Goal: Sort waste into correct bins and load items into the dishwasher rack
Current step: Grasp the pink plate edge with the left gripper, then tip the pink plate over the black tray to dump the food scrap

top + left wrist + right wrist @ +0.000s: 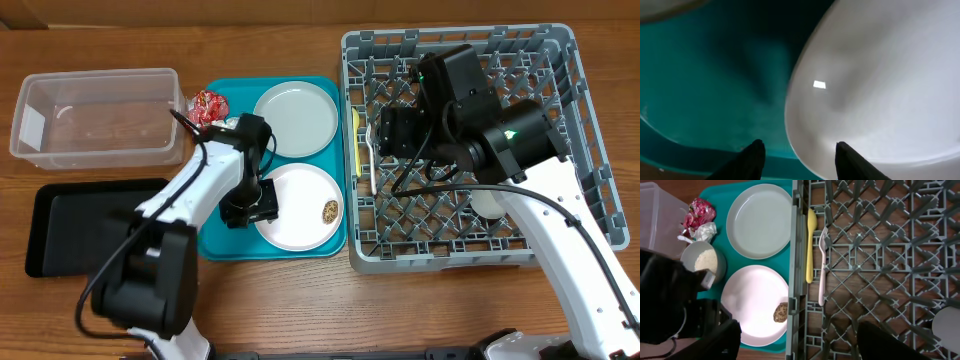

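My left gripper (250, 212) is open at the left rim of the pinkish-white plate (305, 205) on the teal tray (215, 245). In the left wrist view its fingers (799, 150) straddle the plate's rim (890, 75). A small brown food bit (329, 210) lies on that plate. The grey-green plate (295, 118) lies behind it. The red wrapper (699, 211), tissue (705, 230) and a bowl of rice grains (704, 260) sit at the tray's left. My right gripper (388, 132) is open and empty over the grey rack (460, 40). A yellow-handled utensil (811, 245) and a white cup (487, 205) lie in the rack.
The clear tub (95, 115) stands at the back left and the black tray (70, 225) lies in front of it. A pale-handled fork (822, 270) lies in the rack beside the yellow utensil. The rack's left wall (796, 255) borders the teal tray.
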Robot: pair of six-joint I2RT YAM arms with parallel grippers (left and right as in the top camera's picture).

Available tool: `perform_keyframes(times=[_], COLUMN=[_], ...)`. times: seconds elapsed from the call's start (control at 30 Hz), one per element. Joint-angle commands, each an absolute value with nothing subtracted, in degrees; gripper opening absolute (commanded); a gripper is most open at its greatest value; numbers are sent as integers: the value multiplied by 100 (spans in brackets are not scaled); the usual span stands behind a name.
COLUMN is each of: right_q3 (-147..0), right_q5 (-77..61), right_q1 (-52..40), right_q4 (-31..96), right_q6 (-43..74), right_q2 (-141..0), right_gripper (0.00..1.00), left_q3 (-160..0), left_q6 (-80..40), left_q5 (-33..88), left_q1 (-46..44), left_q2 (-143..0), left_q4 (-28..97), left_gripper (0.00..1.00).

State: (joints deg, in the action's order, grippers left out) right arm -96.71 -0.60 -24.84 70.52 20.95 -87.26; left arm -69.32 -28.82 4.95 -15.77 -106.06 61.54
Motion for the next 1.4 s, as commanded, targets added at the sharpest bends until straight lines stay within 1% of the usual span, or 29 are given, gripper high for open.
perform_keyframes(times=[0.0,0.03,0.13,0.17,0.33,0.5,0.73,0.87,1.1,1.23,1.37], right_q3=[-9758,-9758,-9758,-9758,-9758,-9758,-9758,-9758,-9758,-9758,-9758], right_q5=[43,43,43,43,43,43,43,43,43,43,108], right_q1=[-2471,-2471,-2471,-2471,-2471,-2471,-2471,-2471,-2471,-2471,-2471], right_q4=[7043,7043,7043,7043,7043,7046,7046,7043,7043,7046,7046], right_q6=[2102,2102,2104,2102,2102,2102,2102,2102,2102,2082,2082], right_q2=[-8589,-8589,-8589,-8589,-8589,-8589,-8589,-8589,-8589,-8589,-8589], right_gripper=[78,78,78,78,79,79,79,79,79,79,79], left_q3=[-6882,-6882,-6882,-6882,-6884,-6936,-7478,-7819,-8305,-8514,-8525], left_q6=[-2985,-2985,-2985,-3017,-3089,-3116,-3199,-3173,-2945,-2871,-2869], left_q5=[178,156,148,148,148,14,-582,-646,-803,-1146,-1299], left_q1=[-1579,-1579,-1579,-1579,-1579,-1575,-1538,-1376,-762,-34,777], left_q2=[-10993,-11043,-11181,-11190,-11177,-10973,-10110,-9526,-8597,-8038,-7581], left_q4=[6073,6055,5988,5970,6040,6370,7293,7778,8423,8956,9111], left_gripper=[42,38,10,4,4,4,4,4,4,4,4])
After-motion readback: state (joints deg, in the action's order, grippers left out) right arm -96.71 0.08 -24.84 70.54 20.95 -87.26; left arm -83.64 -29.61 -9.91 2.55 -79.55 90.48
